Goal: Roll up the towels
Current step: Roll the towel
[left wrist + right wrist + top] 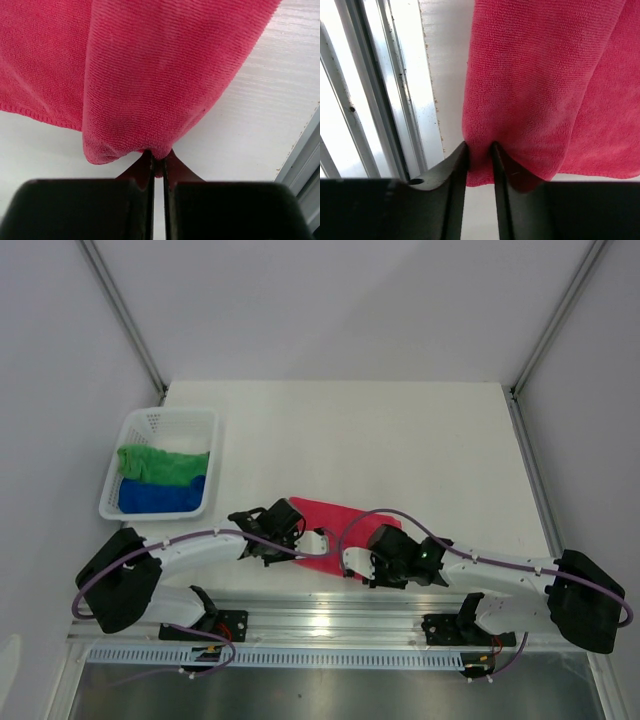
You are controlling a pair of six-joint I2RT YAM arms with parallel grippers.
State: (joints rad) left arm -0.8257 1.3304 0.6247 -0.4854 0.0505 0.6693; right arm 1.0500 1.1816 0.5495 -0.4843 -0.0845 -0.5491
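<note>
L hand (157, 161) & R hand (479, 151) low, L pinching pink towel (330, 520) edge, R closing on it.

left hand (157, 167) | pinching pink-red towel (160, 75) edge | on table (260, 115)

A: Which colours are shown on the surface (400, 440)?

B: White is shown by the surface itself; a pink-red towel (320, 518), finely ribbed, is seen at six o'clock.

A: And at nine o'clock?

B: A white mesh basket (165, 420) is seen, with a bright green towel (160, 462) and a royal blue towel (158, 496).
</note>
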